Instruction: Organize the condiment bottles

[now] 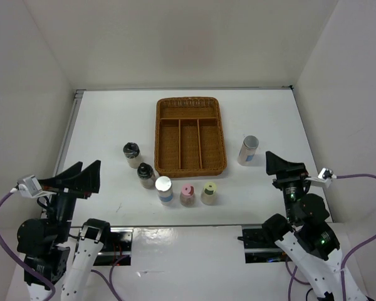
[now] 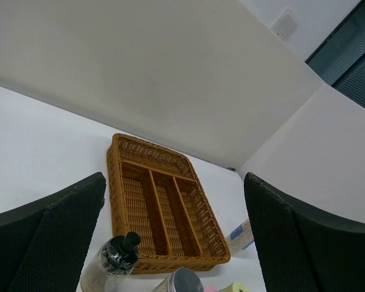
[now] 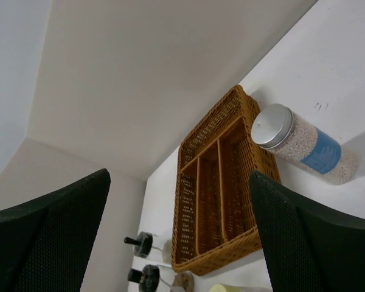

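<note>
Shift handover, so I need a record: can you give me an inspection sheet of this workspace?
Surface: white table, no spills seen.
Job's things: six bottles, none in the wicker tray; black-capped bottles left of it, silver-capped bottle, pink-capped bottle and yellow-capped bottle in front, second silver-capped bottle right.
Clutter: nothing seen.
Grippers: left claw open, right claw open, both empty.
Cables: purple cables looping beside both arms.
Surroundings: white walls on three sides.

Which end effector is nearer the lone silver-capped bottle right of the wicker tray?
Right. The right end effector is close by, just right of the silver-capped bottle; the left end effector is far left, beyond the wicker tray.
</note>
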`<state>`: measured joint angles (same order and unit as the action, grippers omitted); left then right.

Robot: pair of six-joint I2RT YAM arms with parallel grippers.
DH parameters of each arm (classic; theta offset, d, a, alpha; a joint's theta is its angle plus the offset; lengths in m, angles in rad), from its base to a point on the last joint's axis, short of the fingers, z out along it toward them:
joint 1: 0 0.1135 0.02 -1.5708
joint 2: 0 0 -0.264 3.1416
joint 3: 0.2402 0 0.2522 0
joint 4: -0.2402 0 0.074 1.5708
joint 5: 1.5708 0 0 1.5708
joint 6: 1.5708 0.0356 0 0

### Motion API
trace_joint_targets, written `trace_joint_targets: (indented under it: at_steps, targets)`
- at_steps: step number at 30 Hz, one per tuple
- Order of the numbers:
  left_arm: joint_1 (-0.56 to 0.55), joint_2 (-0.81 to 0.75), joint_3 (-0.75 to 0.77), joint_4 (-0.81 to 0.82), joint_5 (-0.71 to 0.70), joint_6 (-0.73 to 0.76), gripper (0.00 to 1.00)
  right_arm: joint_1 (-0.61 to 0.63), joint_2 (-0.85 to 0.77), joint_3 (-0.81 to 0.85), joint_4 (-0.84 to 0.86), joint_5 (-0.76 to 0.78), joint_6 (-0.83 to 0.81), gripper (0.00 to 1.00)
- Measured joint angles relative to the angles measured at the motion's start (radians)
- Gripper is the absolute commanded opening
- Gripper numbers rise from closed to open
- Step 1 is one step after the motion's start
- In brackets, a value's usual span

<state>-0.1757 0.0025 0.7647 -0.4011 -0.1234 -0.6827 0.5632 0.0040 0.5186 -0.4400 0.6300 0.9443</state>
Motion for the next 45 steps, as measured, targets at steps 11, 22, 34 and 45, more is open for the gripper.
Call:
trace_joint_targets:
  at_steps: [11, 22, 34, 45]
  targets:
    - [0.000, 0.000, 0.018, -0.027, 0.050, 0.029, 1.00, 0.000, 0.000, -0.002, 0.141, -0.200, -0.200, 0.99]
    - [-0.009, 0.225, 0.260, -0.128, 0.112, 0.131, 1.00, 0.006, 0.068, 0.111, 0.118, -0.159, -0.278, 0.99]
    - [-0.011, 0.972, 0.457, -0.341, 0.008, 0.210, 1.00, 0.017, 0.797, 0.492, 0.048, -0.148, -0.468, 0.99]
    - [-0.011, 1.219, 0.479, -0.373, -0.088, 0.235, 0.97, -0.023, 1.024, 0.537, 0.013, -0.172, -0.571, 0.99]
